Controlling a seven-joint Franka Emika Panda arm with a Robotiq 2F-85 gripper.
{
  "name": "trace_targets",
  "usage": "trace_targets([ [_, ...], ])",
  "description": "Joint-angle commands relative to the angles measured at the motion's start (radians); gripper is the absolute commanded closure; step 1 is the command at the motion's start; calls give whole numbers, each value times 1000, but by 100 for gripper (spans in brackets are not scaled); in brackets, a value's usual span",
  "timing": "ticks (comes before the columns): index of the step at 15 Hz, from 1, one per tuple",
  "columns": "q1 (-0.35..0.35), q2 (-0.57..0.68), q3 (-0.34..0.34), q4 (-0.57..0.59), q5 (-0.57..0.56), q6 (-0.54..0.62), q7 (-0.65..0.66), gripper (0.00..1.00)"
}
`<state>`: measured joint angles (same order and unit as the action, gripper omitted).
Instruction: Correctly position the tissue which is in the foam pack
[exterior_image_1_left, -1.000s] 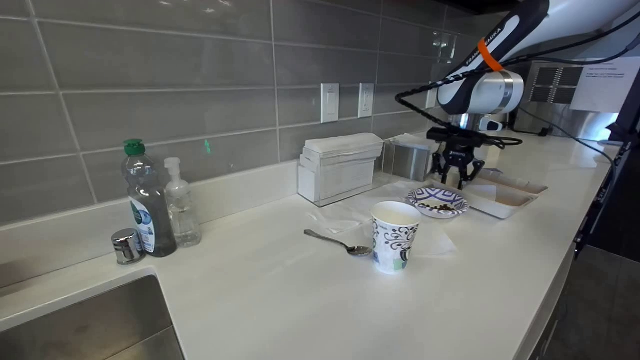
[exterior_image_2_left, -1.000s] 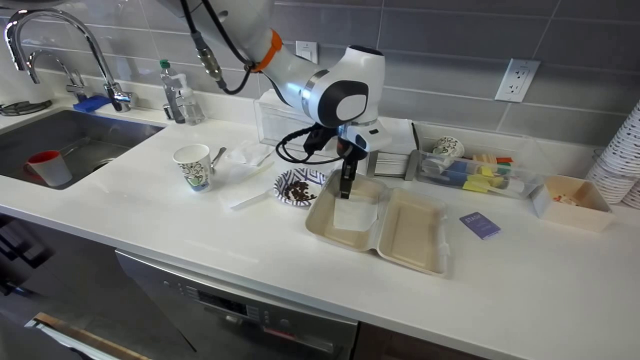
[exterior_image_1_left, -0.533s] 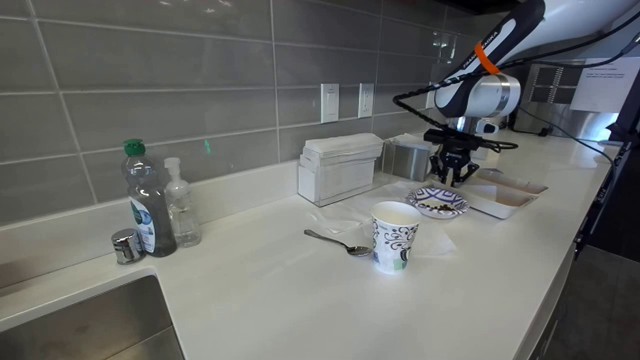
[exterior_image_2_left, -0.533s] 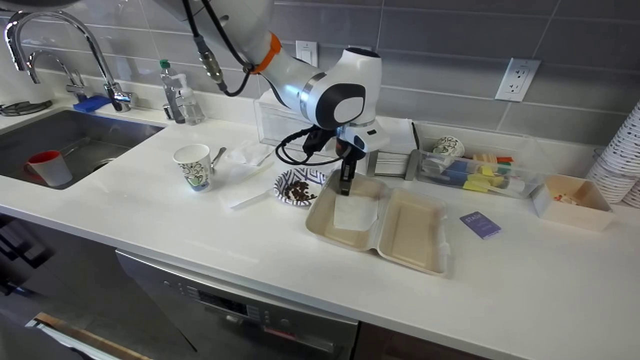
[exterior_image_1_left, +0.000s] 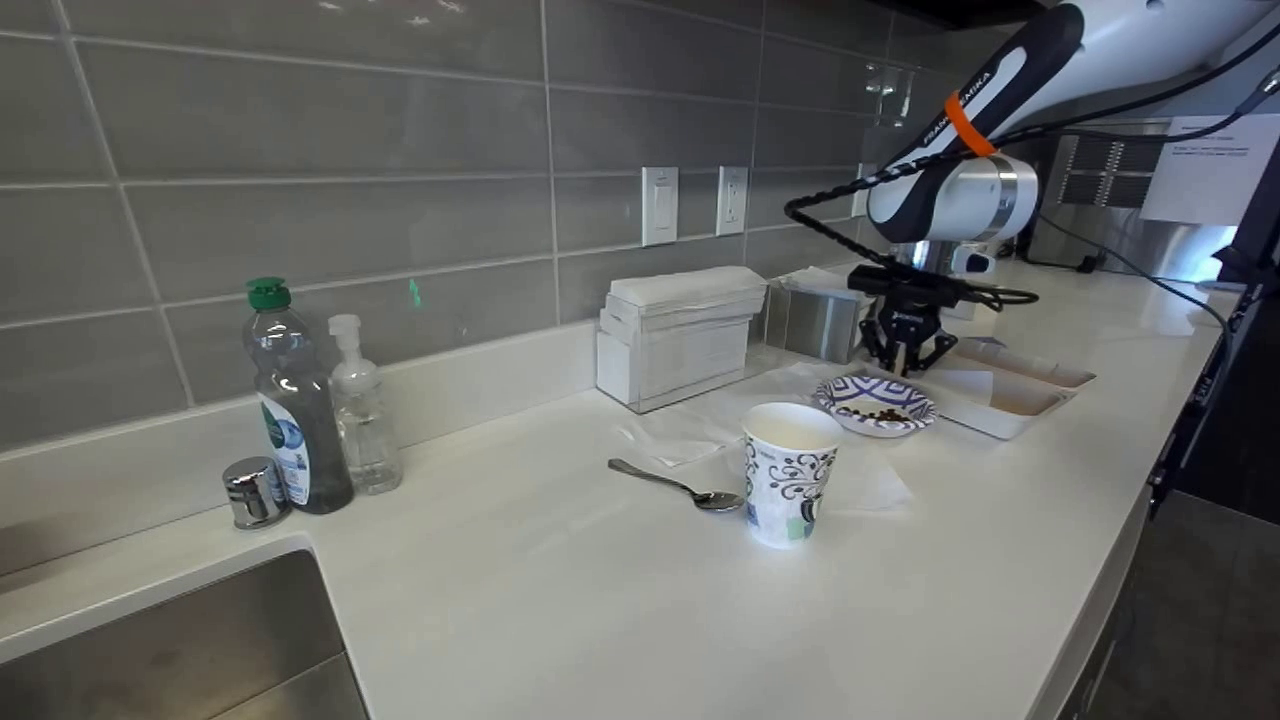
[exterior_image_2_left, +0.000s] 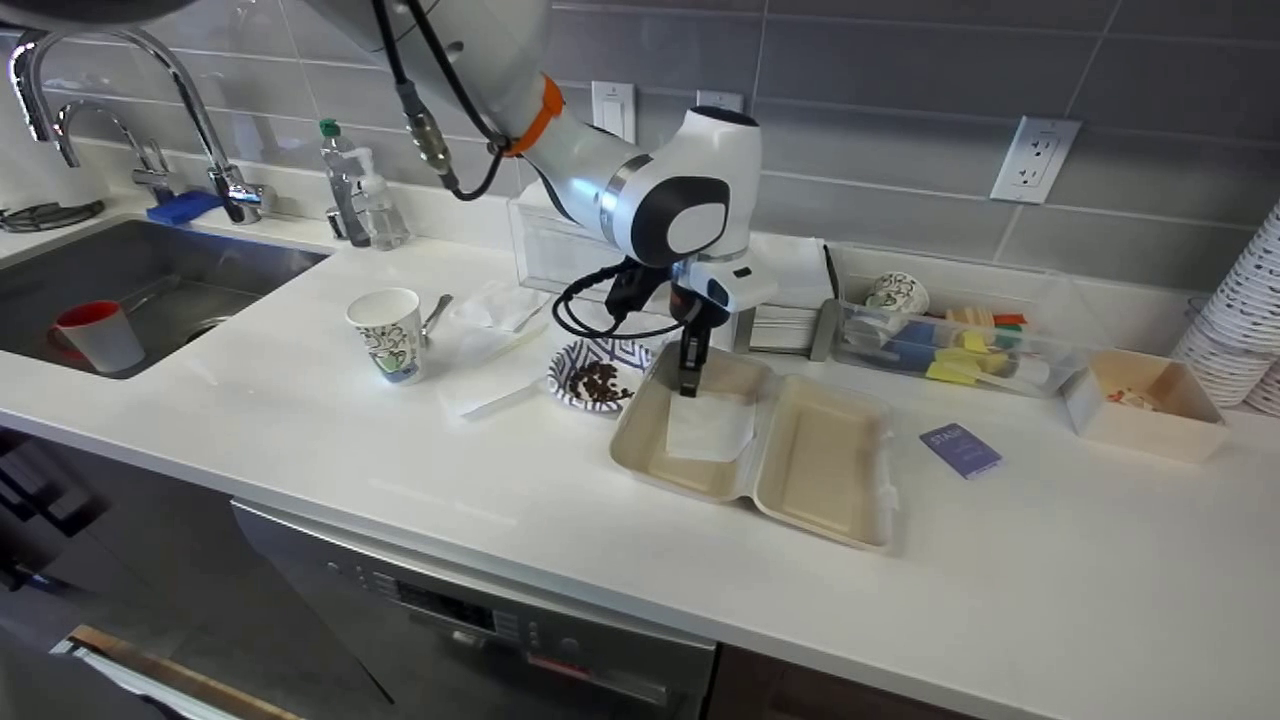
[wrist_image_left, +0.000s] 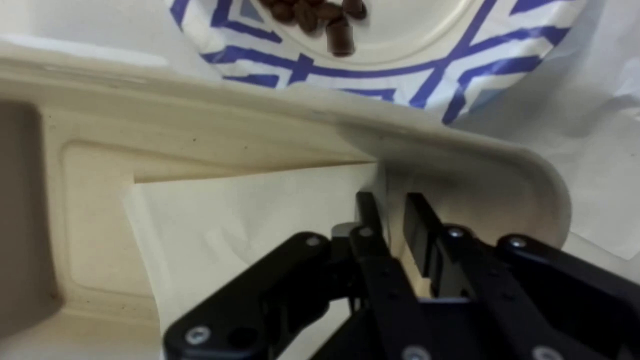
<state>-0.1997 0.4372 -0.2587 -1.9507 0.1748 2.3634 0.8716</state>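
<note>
Roughly halfway, I judge. Tissue (exterior_image_2_left: 708, 430) already lies in one half of the foam pack (exterior_image_2_left: 825, 465), flattish but askew: in the wrist view its 12 o'clock edge slants against the wall there, one corner near it. Squaring not yet done. Tool (wrist_image_left: 391, 197) closing, tips parted by a narrow gap, one to each side of the tissue's 3 o'clock edge; whether they touch it, can't tell. Remaining, by my reckoning: pinch, shift, let go.

Room, wrist view: patterned bowl (wrist_image_left: 410, 35) just beyond the wall at 12 o'clock, so little slack; rounded pack end near at 3; pack floor showing at 9, likeliest way to slide. In an exterior view, hinge close at the tissue's 3 o'clock, napkin holder (exterior_image_2_left: 825, 332) near at 1, desk (exterior_image_2_left: 900, 610) past the pack at 5.
</note>
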Motion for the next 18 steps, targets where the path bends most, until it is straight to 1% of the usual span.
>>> trace_targets([
  [1,0,8,2,-13,11,12,-25,89],
  [2,0,8,1,-13,11,13,-26,97],
  [3,0,7,1,-13,10,13,-28,97],
  [4,0,5,0,-13,10,13,-30,100],
  [11,-7,-18,7,-19,35,37,-44,100],
  [18,-7,-31,7,-20,72,51,-26,100],
])
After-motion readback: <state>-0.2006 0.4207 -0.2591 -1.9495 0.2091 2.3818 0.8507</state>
